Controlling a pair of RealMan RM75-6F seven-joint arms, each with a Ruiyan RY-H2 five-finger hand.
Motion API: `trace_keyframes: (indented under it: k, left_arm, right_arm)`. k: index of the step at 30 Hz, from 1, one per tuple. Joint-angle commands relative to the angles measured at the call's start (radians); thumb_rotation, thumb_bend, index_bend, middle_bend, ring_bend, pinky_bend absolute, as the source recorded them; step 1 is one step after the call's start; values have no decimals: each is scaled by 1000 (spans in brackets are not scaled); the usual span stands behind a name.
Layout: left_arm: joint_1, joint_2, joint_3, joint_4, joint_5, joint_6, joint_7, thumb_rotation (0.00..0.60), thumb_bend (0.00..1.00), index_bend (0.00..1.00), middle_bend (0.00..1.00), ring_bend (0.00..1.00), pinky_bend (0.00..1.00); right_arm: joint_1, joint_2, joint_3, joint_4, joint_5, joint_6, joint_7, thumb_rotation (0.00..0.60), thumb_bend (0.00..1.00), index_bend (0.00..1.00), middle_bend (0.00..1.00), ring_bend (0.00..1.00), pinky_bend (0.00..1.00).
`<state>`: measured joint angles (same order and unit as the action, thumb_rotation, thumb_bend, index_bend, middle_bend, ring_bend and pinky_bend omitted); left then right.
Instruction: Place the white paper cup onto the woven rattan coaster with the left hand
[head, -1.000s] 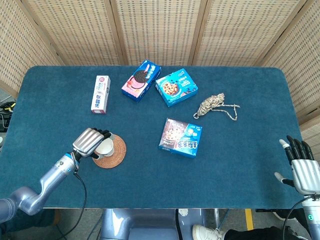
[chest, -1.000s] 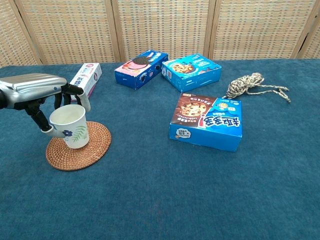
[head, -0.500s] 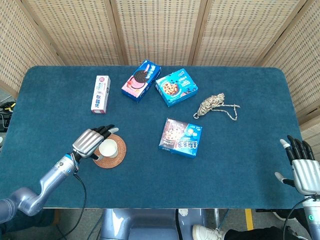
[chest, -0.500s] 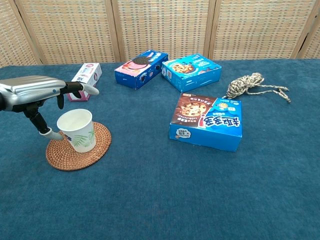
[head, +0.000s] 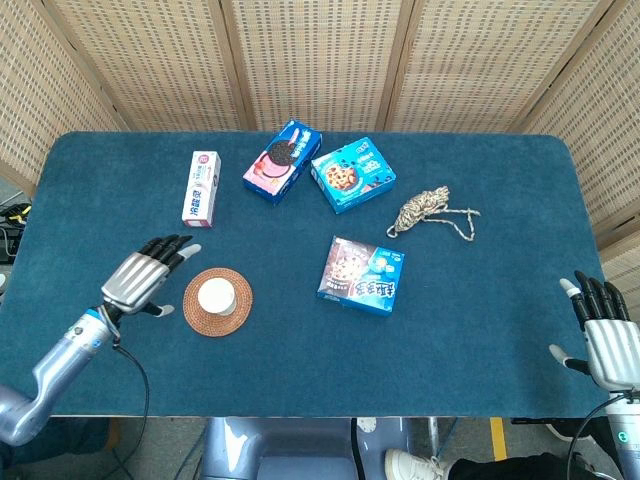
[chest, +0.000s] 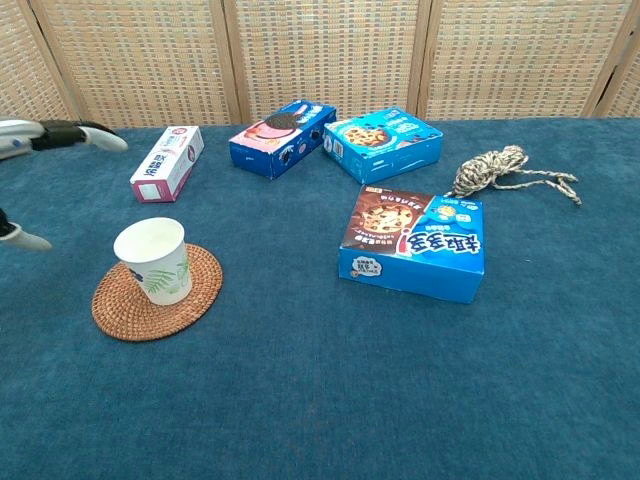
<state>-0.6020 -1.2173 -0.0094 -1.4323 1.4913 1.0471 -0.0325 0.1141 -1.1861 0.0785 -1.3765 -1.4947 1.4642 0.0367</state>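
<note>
The white paper cup (head: 216, 296) (chest: 153, 260), printed with green leaves, stands upright on the round woven rattan coaster (head: 236, 312) (chest: 195, 300). My left hand (head: 143, 276) hovers to the left of the coaster, apart from the cup, fingers spread and holding nothing; in the chest view only its fingertips (chest: 85, 135) show at the left edge. My right hand (head: 603, 334) is at the table's front right corner, fingers extended and empty, and is outside the chest view.
A toothpaste box (head: 202, 187), an Oreo box (head: 281, 161) and a blue cookie box (head: 352, 174) lie across the back. Another cookie box (head: 361, 276) sits mid-table, a coil of twine (head: 427, 209) to its right.
My left hand released the cup, opened its fingers and drew back to the left. The cup now stands alone on the coaster. The right hand stayed put.
</note>
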Motion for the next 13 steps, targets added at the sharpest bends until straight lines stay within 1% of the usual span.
trace_keyframes:
  k: [1,8,11,13]
  left_arm:
    - [85,60,7,-32,-24,104,-35,600,0,0,0,0,0]
    - [209,109,23,-118,-124,193,15,600,0,0,0,0,0]
    - [250,119,30,-161,-145,222,12,600,0,0,0,0,0]
    - [268,119,32,-169,-145,236,2,600,0,0,0,0,0]
  right_arm:
    - [-1,2,-1,-4,-4,3,1,600,0,82,0,0,0]
    - [-2,5,-4,-10,-14,10,3,600,0,82,0,0,0]
    - [-2,6,-4,-10,-15,11,5,600,0,83,0,0,0]
    - [-3,7,-5,-11,-16,12,8,600,0,82,0,0,0]
